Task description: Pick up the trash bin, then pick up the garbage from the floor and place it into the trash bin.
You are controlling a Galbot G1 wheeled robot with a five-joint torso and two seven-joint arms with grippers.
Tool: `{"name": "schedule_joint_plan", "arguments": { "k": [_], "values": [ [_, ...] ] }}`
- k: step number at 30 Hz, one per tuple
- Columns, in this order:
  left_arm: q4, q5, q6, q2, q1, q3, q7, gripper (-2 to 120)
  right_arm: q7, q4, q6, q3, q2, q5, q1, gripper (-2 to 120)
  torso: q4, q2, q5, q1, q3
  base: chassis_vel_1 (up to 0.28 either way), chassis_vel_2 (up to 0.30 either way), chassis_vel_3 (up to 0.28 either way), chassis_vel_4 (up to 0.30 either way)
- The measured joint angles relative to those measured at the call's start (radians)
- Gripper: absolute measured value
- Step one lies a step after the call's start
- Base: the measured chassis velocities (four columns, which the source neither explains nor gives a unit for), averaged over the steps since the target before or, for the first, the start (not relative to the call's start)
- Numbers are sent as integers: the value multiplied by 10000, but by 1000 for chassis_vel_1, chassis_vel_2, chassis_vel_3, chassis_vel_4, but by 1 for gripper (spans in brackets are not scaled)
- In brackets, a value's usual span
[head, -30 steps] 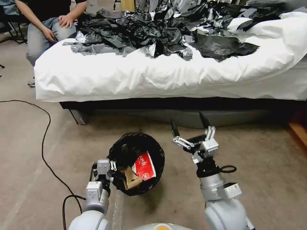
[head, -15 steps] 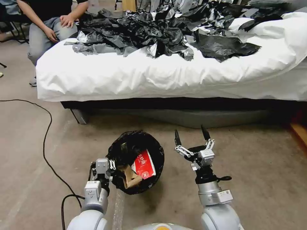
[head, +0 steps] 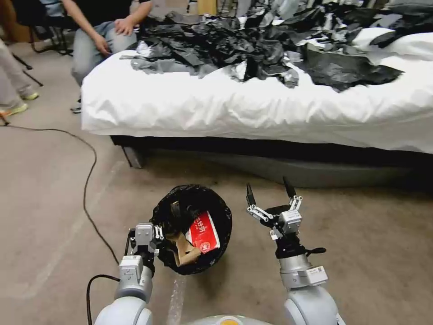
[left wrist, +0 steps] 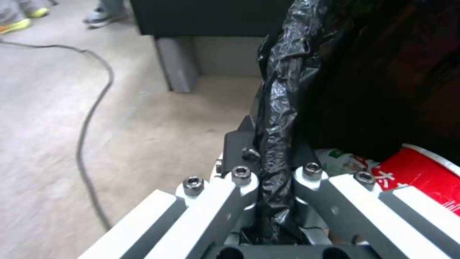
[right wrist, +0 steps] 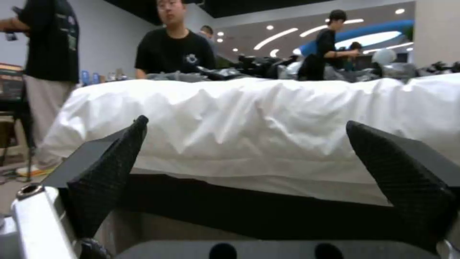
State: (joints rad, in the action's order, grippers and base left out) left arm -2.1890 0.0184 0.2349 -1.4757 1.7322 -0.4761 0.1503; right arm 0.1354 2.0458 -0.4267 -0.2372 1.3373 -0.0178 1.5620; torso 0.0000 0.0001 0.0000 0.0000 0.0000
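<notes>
The left claw [head: 158, 238] pinches the trash bin's [head: 191, 198] bag-lined rim; the right claw [head: 269, 196] stands wide open and empty beside it.

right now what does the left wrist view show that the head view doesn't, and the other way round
Left wrist view alone: the left gripper's fingers clamped on the trash bin's bag-lined rim, close up.

Head view alone: the right gripper, open and empty beside the bin, and black bags heaped on the bed.

Both: the trash bin, the red wrapper inside it, the floor cable and the bed's base.
</notes>
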Motion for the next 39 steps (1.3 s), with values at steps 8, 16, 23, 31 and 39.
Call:
{"name": "schedule_joint_plan", "arguments": {
  "k": [8, 16, 23, 31, 39],
  "values": [
    [-113, 9, 6, 15, -2, -21, -10, 1, 3, 18, 27, -9, -22, -11, -18, 100, 2, 0, 0, 0, 0, 120, 127, 126, 124],
    [-193, 25, 13, 24, 20, -50, -15, 1, 3, 3, 38, -8, -27, -12, -30, 100, -1, 0, 0, 0, 0, 113, 128, 128, 117],
    [-255, 62, 27, 23, 5, -92, -16, 1, -4, -52, 41, -13, -24, -12, -44, 100, 0, 0, 0, 0, 0, 134, 122, 122, 125],
    [-309, 100, 46, 26, -8, -125, -17, 1, -14, -129, 30, -28, -18, -12, -78, 100, 0, 0, 0, 0, 0, 124, 113, 139, 122],
    [-347, 141, 67, 20, -22, -171, -20, 1, -38, -201, -7, -59, -21, -12, -116, 100, 0, 0, 0, 0, 0, 130, 131, 127, 113]
  ]
}}
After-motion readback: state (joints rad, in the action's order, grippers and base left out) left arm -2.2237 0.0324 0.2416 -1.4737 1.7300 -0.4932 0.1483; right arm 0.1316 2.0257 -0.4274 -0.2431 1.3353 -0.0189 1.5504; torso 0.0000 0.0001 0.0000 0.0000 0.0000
